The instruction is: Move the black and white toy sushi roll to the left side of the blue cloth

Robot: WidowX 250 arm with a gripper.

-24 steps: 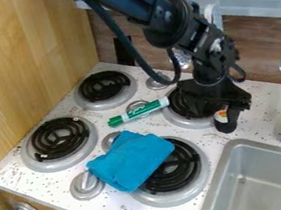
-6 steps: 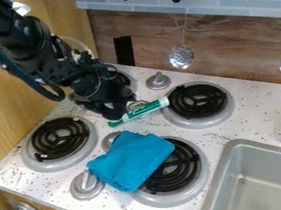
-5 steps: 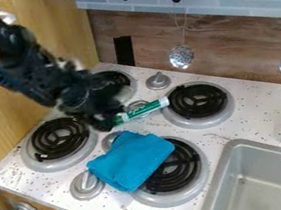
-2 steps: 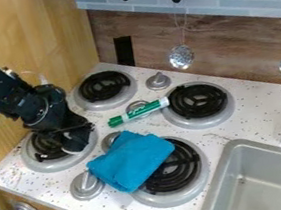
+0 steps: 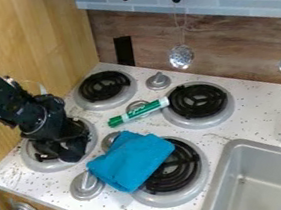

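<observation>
The gripper (image 5: 69,150) hangs low over the left burner (image 5: 59,139), covering part of its black coil. A dark shape at its lower end stands near the burner's right side; whether that is a separate thing in its hold, I cannot tell. To its right, a folded blue cloth (image 5: 131,160) lies partly over the front burner (image 5: 175,172), apart from the gripper. Behind the cloth, a green and white marker (image 5: 139,112) lies between the burners, its white end beside the back right burner (image 5: 198,101).
Grey knobs (image 5: 87,184) rise from the speckled stovetop (image 5: 242,128). A metal sink (image 5: 263,177) is at the lower right, with a faucet base beside it. A wooden panel (image 5: 26,50) borders the left. Two ladles (image 5: 181,56) hang at the back wall.
From over the right burner, the gripper has moved left, past the marker, to the left burner. A small dark item with an orange-white label, earlier beneath it, is gone from the right side.
</observation>
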